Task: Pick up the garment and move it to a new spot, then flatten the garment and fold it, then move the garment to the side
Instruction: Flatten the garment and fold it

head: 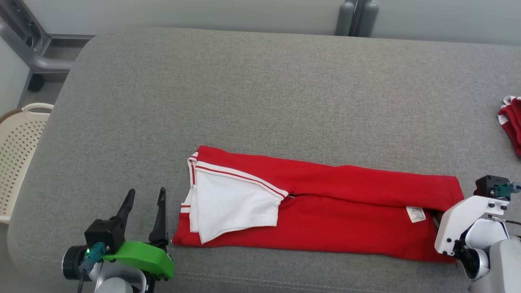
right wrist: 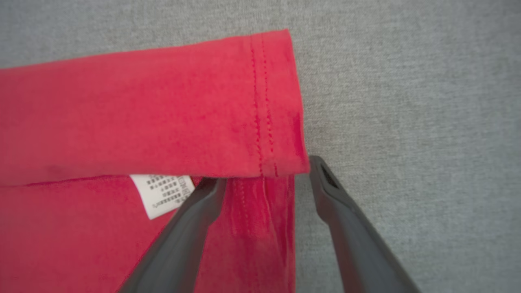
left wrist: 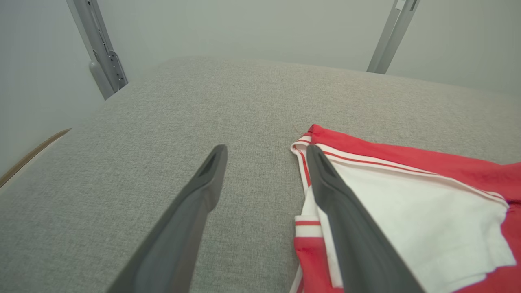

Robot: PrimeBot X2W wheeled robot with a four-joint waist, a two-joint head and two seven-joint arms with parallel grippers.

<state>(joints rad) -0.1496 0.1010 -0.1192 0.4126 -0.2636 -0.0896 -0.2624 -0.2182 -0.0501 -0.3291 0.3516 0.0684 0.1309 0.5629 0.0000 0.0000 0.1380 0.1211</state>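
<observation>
The garment point(head: 338, 203) is a red shirt with a white sleeve and striped trim, folded lengthwise into a long band on the grey cushion point(head: 244, 89). My left gripper point(head: 144, 195) stands open just left of the collar end; in the left wrist view point(left wrist: 264, 152) one finger lies over the striped edge point(left wrist: 303, 162). My right gripper point(right wrist: 266, 171) is open at the hem end point(right wrist: 276, 101), its fingers straddling the hem's lower corner beside the white care label point(right wrist: 163, 193). In the head view its white wrist point(head: 468, 228) covers the fingertips.
A second red and white garment point(head: 513, 122) lies at the cushion's right edge. A cream perforated basket point(head: 20, 150) stands off the left side. Grey metal frame posts point(head: 358, 16) rise behind the cushion.
</observation>
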